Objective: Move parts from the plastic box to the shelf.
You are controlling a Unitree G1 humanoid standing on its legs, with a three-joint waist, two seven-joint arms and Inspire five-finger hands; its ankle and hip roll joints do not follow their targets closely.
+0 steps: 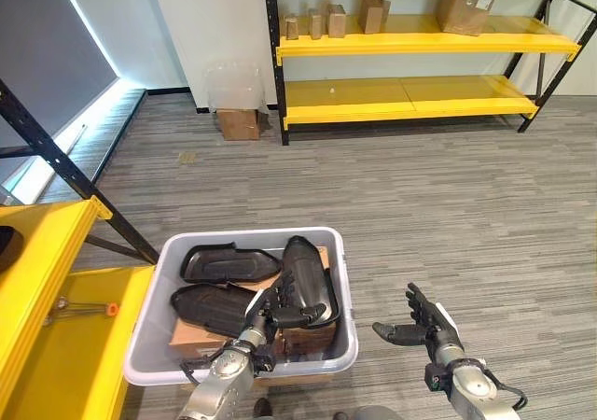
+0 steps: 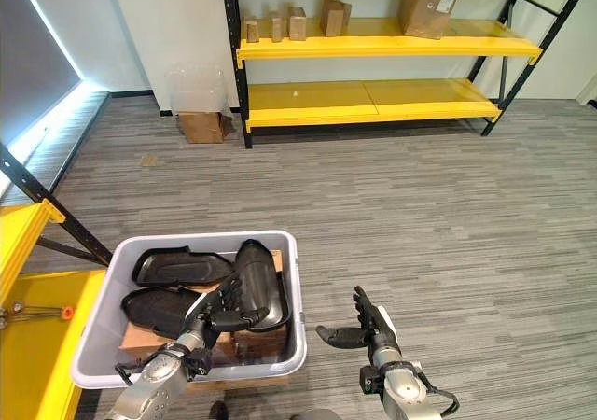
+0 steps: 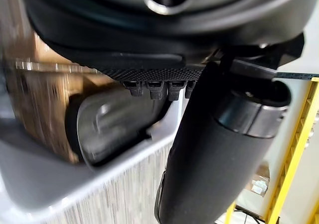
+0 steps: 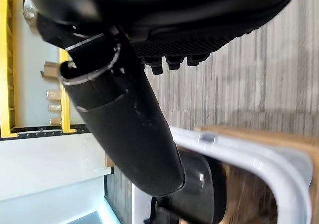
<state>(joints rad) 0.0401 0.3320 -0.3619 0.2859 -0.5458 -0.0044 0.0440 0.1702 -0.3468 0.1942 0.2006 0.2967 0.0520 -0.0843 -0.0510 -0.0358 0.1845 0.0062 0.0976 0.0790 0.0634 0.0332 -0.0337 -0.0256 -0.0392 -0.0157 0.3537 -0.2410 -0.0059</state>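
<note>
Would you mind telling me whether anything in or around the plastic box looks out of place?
Nothing looks spilled or damaged. The black parts lie loosely overlapped inside the plastic box, one leaning against its right wall. The left hand hovers above the box; the right hand hovers open beside it.

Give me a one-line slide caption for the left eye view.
Left hand reaches over black parts in the grey box; right hand hangs open beside it.
</note>
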